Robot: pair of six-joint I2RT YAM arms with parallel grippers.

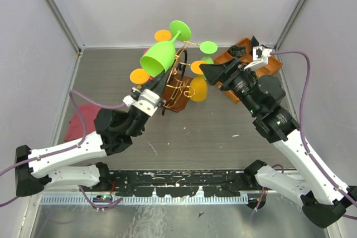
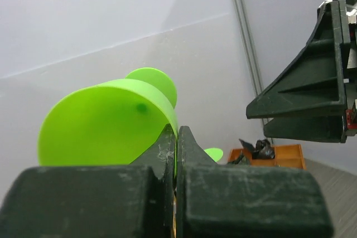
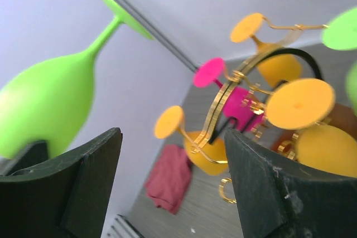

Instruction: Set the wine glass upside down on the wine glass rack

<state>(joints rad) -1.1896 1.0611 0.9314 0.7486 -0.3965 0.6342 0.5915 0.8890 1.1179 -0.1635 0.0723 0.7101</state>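
My left gripper (image 1: pixel 148 83) is shut on the rim of a bright green wine glass (image 1: pixel 159 55). The glass is lifted above the table and tilted, its foot pointing up and away. In the left wrist view the thin green rim (image 2: pixel 106 129) is pinched between my left gripper's closed fingers (image 2: pixel 177 135). Just right of the glass stands the wine glass rack (image 1: pixel 178 82), gold wire on a dark wooden base. My right gripper (image 1: pixel 207 72) is open and empty at the rack's right side. The right wrist view shows the rack (image 3: pixel 223 110) between my right gripper's spread fingers (image 3: pixel 172 135) and the green glass (image 3: pixel 50 101) at left.
Orange glasses (image 1: pixel 199 88) and a pink one (image 3: pixel 237 104) hang upside down on the rack, and a green foot (image 1: pixel 208 47) shows behind. An orange tray (image 1: pixel 251 59) with dark parts sits at the back right. A red cloth (image 1: pixel 78 121) lies by the left wall.
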